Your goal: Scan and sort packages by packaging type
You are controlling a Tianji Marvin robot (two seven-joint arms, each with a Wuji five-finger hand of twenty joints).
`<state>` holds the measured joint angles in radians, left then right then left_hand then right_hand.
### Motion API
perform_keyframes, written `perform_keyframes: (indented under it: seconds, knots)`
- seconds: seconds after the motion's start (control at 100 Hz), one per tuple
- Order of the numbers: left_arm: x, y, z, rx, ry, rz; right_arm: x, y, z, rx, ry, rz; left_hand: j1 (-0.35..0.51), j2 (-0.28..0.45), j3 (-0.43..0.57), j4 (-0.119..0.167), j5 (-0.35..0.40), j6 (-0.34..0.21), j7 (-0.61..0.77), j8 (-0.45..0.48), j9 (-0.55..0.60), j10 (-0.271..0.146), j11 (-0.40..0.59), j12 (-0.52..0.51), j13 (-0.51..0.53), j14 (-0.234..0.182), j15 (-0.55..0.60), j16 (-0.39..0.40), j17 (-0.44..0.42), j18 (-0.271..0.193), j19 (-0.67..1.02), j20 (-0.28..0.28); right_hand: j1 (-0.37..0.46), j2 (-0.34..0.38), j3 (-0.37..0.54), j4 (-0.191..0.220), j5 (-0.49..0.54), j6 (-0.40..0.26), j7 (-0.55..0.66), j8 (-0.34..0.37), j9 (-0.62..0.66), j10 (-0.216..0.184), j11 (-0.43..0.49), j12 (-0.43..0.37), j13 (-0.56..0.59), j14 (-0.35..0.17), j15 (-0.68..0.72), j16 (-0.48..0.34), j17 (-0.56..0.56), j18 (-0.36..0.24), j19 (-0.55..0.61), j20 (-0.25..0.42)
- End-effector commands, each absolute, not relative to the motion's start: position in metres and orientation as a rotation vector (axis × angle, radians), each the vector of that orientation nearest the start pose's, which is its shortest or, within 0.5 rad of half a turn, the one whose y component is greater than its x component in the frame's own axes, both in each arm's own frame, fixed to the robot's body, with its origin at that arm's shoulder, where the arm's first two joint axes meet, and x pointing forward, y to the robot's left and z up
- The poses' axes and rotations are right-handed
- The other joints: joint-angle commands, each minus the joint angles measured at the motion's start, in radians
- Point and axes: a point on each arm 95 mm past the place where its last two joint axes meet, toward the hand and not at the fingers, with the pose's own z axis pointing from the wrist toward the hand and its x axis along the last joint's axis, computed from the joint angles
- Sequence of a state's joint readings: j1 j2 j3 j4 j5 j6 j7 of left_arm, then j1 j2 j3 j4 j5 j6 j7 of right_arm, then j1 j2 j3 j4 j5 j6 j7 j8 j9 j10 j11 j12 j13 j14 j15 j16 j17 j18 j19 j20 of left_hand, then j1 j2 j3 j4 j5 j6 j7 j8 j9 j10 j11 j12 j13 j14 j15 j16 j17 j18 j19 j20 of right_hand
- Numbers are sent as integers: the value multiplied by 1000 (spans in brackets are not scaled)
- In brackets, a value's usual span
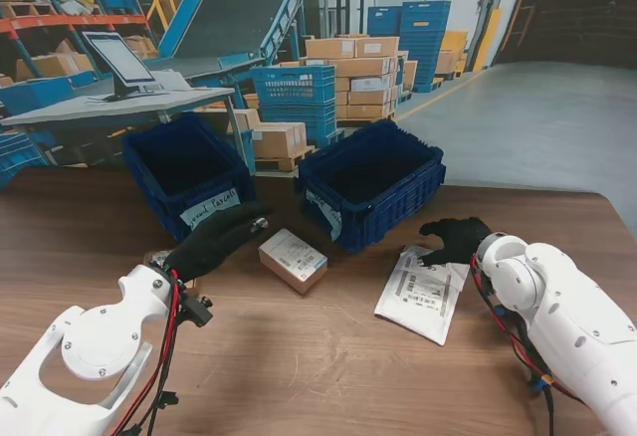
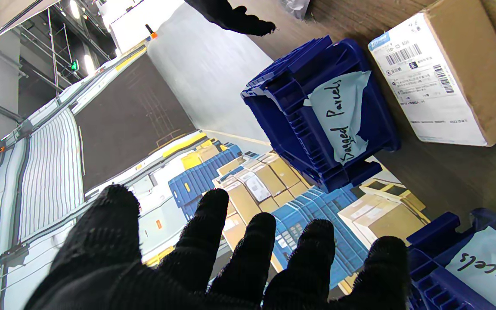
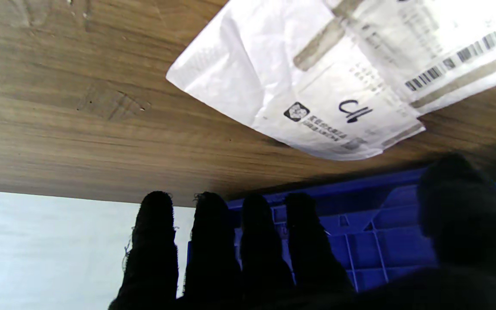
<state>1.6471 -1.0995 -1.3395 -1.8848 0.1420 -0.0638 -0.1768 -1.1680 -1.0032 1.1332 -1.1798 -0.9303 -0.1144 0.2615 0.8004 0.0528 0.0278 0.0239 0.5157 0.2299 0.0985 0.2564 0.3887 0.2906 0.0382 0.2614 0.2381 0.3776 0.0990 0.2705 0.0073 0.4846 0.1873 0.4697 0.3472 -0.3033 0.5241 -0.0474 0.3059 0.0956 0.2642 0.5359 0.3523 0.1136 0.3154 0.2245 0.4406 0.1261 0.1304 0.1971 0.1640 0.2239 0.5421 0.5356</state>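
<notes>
A small cardboard box with a white label lies on the wooden table between my hands; the left wrist view shows it too. My left hand, in a black glove, hovers open just left of the box, fingers spread and holding nothing. A flat white mailer bag lies to the right of the box. My right hand is open over the bag's far edge, close above the bag, fingers curved. Whether it touches the bag I cannot tell.
Two blue bins stand at the table's far side: the left bin and the right bin, labelled "Bagged Parcels". A small object lies partly hidden beneath my left wrist. Beyond the table are stacked boxes and crates.
</notes>
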Motion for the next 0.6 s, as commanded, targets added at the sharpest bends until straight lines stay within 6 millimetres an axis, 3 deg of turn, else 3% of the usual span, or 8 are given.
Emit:
perform_keyframes:
  seconds: [0.0,0.41,0.51,0.59]
  knots:
    - [375,-24,-233,-1783,1154,-2259,501,-101,-332,1361,1753,1071,-5,34,-43,1,9,-35,5,4,-3,-16,-1,-9,-14,-2,-21,-1,6,-9,-22,9,-12,-16,8,36,-33,18,-13,7,-29,25,16,9,-14,-10,-7,15,-10,-1,-10,11]
    - [374,-24,-232,-1768,1165,-2266,500,-104,-349,1379,1878,948,-7,32,-43,1,8,-36,5,4,-3,-16,-1,-9,-14,-2,-21,-2,5,-11,-22,8,-11,-34,16,34,-1,35,-21,24,-11,39,36,18,10,-8,9,22,-8,-2,-12,14]
    - [373,-25,-232,-1767,1168,-2269,498,-102,-351,1364,1907,926,-7,31,-43,2,8,-36,6,5,-3,-16,-1,-9,-15,-4,-22,-2,5,-10,-22,8,-4,-65,31,32,25,30,-1,63,0,53,143,111,56,-10,76,84,11,-9,14,29]
    - [373,-25,-232,-1765,1176,-2270,498,-101,-353,1338,1930,903,-9,32,-43,2,8,-36,5,5,-4,-18,-1,-9,-16,-5,-22,-2,5,-12,-22,7,12,-90,39,32,40,-3,53,129,-14,32,248,220,85,-27,170,175,38,-21,61,56]
